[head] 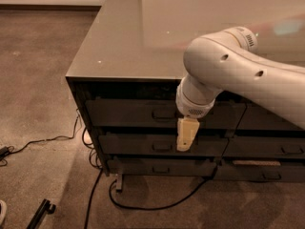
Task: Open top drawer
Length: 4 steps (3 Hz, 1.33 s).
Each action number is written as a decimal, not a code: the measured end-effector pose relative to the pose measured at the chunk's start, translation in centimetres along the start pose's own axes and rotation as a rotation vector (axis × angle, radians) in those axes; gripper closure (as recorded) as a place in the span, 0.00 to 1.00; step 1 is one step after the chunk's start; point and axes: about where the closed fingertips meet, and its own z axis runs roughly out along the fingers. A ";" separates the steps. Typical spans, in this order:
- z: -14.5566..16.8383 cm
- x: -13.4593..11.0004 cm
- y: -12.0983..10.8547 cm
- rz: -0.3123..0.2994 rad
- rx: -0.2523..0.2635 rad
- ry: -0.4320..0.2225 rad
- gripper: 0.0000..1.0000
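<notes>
Three drawer fronts sit stacked in the left column of the bench point(128, 46). Top drawer point(124, 113) is the uppermost, right under the glossy bench top, dark front, small metal loop handle point(163, 113) near its centre. Its front lines up with the middle drawer point(133, 144) and bottom drawer point(143, 167) below it, so it reads as closed.

White arm point(238, 70) comes in from the right, over the bench edge, and bends down across the drawer fronts. The beige hand point(183, 146) points straight down, just right of the top drawer's handle. Its tip overlaps the middle drawer's front and it is not on the handle. Whether the hand is spread or pressed together: can't tell from this angle.

On the brown concrete floor point(38, 80), a black cable point(152, 206) loops out from under the bench, and a short black bar point(42, 213) lies at lower left.
</notes>
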 end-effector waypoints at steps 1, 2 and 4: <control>1.5 0.2 0.8 -0.018 0.001 0.027 0.00; 3.9 0.8 0.9 -0.034 0.004 0.063 0.00; 8.5 0.3 -2.4 -0.045 0.017 0.098 0.00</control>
